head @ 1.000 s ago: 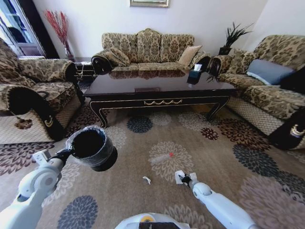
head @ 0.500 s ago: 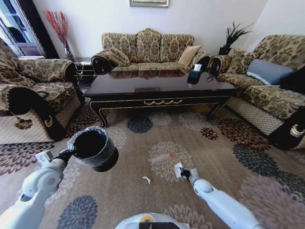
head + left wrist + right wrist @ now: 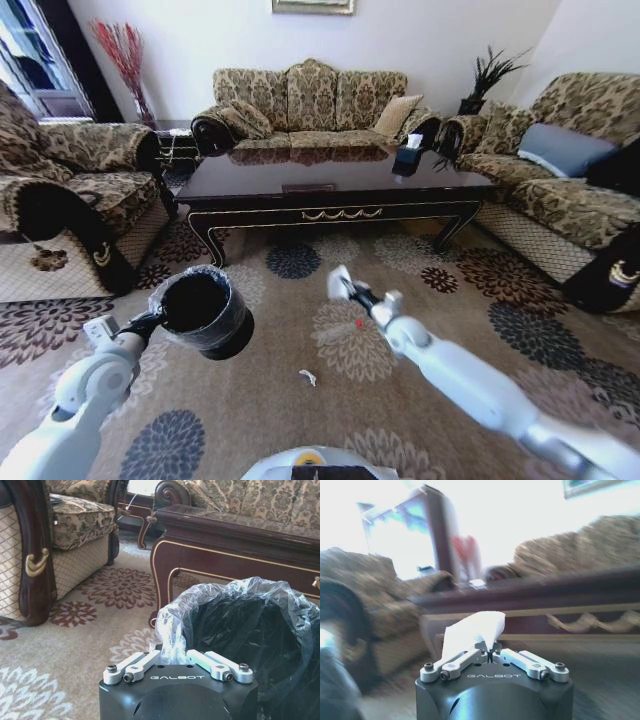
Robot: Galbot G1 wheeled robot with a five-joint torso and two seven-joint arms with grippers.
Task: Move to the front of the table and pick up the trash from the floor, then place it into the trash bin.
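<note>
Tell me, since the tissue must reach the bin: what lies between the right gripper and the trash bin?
Head view: only bare patterned floor shows between right gripper and trash bin.

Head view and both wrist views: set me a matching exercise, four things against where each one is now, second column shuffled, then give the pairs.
Things:
1. trash bin
2. white tissue
3. red-capped bottle
4. small white scrap

Places:
A. lying on the carpet beneath the raised right arm
B. pinched in the right hand, up off the floor
C. on the carpet nearest the robot, between its arms
D. gripped by its lined rim in the left hand

Pairs: 1-D, 2-B, 3-A, 4-C
</note>
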